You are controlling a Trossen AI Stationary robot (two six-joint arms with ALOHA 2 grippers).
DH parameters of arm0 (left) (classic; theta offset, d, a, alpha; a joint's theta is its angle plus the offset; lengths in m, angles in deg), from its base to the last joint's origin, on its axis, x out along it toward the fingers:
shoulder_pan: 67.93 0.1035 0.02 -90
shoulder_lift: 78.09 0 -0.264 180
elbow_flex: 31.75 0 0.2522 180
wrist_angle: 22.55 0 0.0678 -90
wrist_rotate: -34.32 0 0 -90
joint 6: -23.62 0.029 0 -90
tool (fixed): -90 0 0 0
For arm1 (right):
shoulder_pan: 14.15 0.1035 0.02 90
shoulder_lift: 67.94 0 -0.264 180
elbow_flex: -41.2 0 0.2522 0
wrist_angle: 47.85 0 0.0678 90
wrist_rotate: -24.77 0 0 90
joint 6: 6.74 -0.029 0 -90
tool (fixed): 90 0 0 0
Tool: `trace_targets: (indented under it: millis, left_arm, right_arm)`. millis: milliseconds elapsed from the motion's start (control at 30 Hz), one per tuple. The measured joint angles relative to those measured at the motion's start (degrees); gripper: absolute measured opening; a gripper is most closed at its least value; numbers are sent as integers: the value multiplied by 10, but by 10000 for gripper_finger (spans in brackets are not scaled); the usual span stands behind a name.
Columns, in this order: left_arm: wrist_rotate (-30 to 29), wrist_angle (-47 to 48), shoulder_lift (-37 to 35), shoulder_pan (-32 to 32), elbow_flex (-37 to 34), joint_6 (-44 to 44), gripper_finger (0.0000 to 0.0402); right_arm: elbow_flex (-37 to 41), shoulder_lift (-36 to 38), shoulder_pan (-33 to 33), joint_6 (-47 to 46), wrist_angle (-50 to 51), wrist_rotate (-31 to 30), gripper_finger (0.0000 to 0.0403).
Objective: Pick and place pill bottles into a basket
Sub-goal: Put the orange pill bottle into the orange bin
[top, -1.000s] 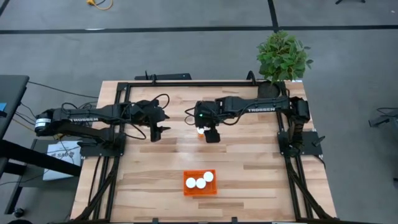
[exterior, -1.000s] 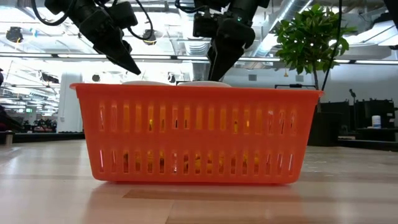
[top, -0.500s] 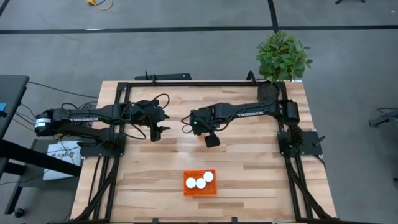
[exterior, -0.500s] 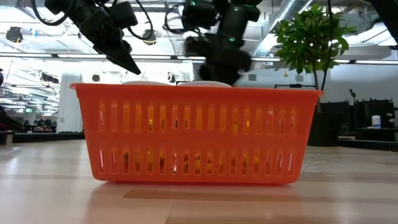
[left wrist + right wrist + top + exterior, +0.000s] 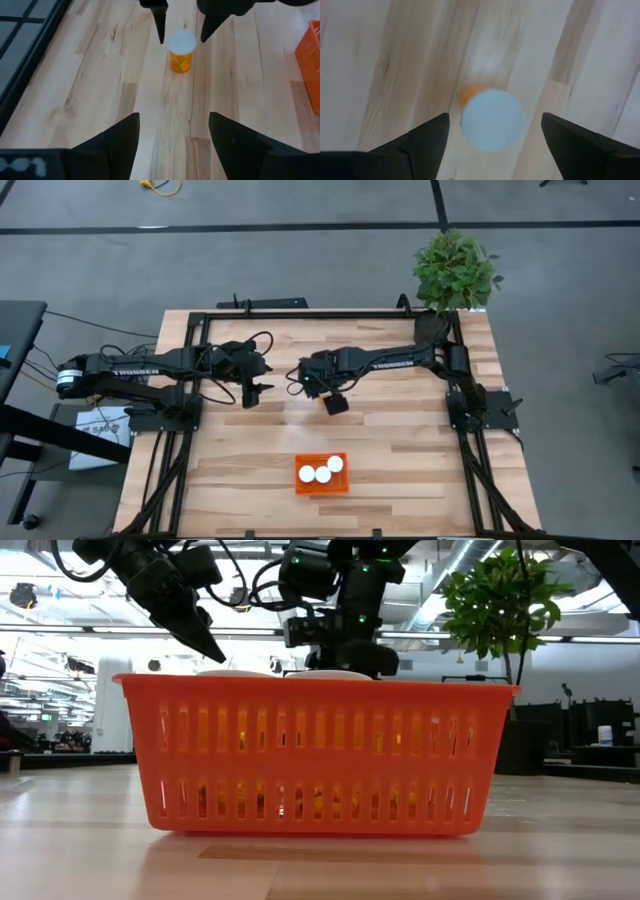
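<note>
One pill bottle (image 5: 181, 51), orange with a white cap, stands upright on its base on the wood table. In the right wrist view its cap (image 5: 492, 120) shows from above. My right gripper (image 5: 495, 116) is open right above it, pointing down. Its two fingers (image 5: 160, 25) stand on either side of the cap without touching it. In the high view this gripper (image 5: 320, 387) hides the bottle. My left gripper (image 5: 252, 393) is open and empty a little to the bottle's left. The orange basket (image 5: 300, 480) near the front edge holds three bottles with white caps (image 5: 321, 473).
A potted plant (image 5: 455, 270) stands at the table's far right corner. The basket's mesh wall (image 5: 315, 755) fills the low view. Bare wood lies between the lone bottle and the basket.
My right gripper has gone a little toward the table's left edge and turned about, coming over the lone bottle, whose cap it now hides in the high view. The bottle has stayed where it was.
</note>
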Motion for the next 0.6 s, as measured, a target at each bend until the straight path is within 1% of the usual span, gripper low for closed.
trace_targets:
  millis: [367, 600]
  left_arm:
    - [-5, 2, 0, 0, 0, 1, 229]
    - [-5, 2, 0, 0, 0, 0, 229]
  right_arm:
    - [0, 0, -8, 15, -2, 4, 311]
    - [0, -8, -8, 21, -5, 19, 311]
